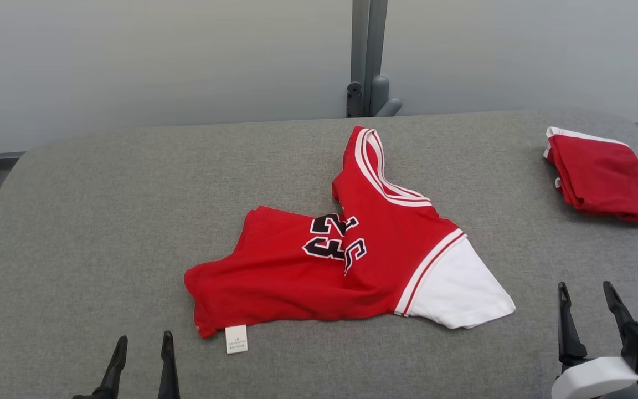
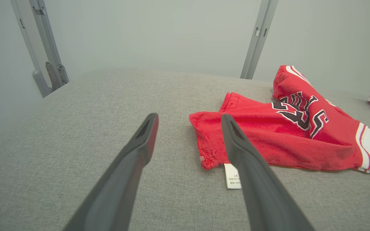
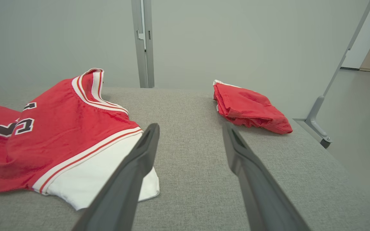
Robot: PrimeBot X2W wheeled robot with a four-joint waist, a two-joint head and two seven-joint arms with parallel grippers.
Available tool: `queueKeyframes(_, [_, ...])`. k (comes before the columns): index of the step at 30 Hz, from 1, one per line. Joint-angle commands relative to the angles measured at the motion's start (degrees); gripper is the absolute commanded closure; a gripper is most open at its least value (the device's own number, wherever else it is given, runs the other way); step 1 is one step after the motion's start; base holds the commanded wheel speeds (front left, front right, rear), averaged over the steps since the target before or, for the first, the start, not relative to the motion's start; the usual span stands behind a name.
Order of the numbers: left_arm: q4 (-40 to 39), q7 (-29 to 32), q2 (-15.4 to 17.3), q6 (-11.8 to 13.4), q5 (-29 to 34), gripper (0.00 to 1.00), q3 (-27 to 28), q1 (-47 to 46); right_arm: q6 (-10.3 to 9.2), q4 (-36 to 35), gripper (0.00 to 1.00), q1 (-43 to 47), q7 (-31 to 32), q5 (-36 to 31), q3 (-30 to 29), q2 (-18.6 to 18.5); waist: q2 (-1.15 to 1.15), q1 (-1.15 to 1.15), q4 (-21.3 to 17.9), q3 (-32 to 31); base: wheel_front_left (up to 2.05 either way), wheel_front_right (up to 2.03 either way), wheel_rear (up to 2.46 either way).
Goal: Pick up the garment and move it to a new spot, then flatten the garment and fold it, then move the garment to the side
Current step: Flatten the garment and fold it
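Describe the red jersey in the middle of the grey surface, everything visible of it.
The red jersey looks like soft knit, with black, white-edged numerals broken by a fold, a white-striped neckline, one white sleeve and a white label at its hem. It lies crumpled, partly folded over itself, on the grey fabric surface, which alone touches it.

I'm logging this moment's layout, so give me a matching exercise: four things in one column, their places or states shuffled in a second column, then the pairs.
Things:
1. jersey
2. folded red cloth
3. tag
4. right tool

Places or states:
A. far right of the table
B. open and empty, at the near right
C. mid-table, rumpled, one side flopped over the number
D. white, lying at the jersey's near hem

Pairs: 1-C, 2-A, 3-D, 4-B
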Motion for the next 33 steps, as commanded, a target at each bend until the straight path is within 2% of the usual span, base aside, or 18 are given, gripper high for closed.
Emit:
queueKeyframes(1, [-0.63,-0.17,-0.3,-0.5,0.5,0.0,-0.32,-0.99,-0.09,0.81,0.0,-0.56,-0.17,1.31,0.49,-0.11,0.0,0.0,-0.22,0.01,0.0,0.0,0.0])
queueKeyframes(5, [-1.09,1.32,-0.58,-0.68,0.3,0.0,-1.97,-1.72,-0.09,3.57,0.0,-3.17,1.54,3.57,3.66,-2.09,0.0,0.0,-0.76,0.61,0.0,0.0,0.0])
queueKeyframes(7, [-1.64,3.98,-0.75,-0.92,-0.17,0.0,-3.32,-2.63,-0.07,4.73,0.0,-5.23,6.73,5.66,7.36,-4.23,0.0,0.0,-1.05,1.3,0.0,0.0,0.0])
queueKeyframes(13, [0.29,15.82,-1.19,1.27,-2.46,0.0,-6.25,-5.75,-0.09,5.78,0.0,-12.41,24.19,8.99,13.93,-11.52,0.0,0.0,-1.26,5.69,0.0,0.0,0.0])
queueKeyframes(14, [0.29,15.82,-1.19,1.27,-2.46,0.0,-6.25,-5.75,-0.09,5.78,0.0,-12.41,24.19,8.99,13.93,-11.52,0.0,0.0,-1.26,5.69,0.0,0.0,0.0])
queueKeyframes(19, [4.44,18.55,-1.39,3.03,-3.56,0.0,-7.51,-9.56,-0.09,7.79,0.0,-16.43,31.94,11.51,17.17,-13.52,0.0,0.0,-0.57,9.7,0.0,0.0,0.0])
queueKeyframes(23, [7.53,18.04,-1.46,4.06,-3.49,0.0,-8.09,-12.16,-0.09,9.29,0.0,-18.2,33.09,12.75,18.91,-13.45,0.0,0.0,0.12,11.95,0.0,0.0,0.0])
queueKeyframes(33, [12.39,14.73,-1.56,5.92,-3.7,0.0,-8.33,-16.51,-0.09,12.41,0.0,-19.64,30.42,13.66,21.05,-12.76,0.0,0.0,0.58,14.14,0.0,0.0,0.0])
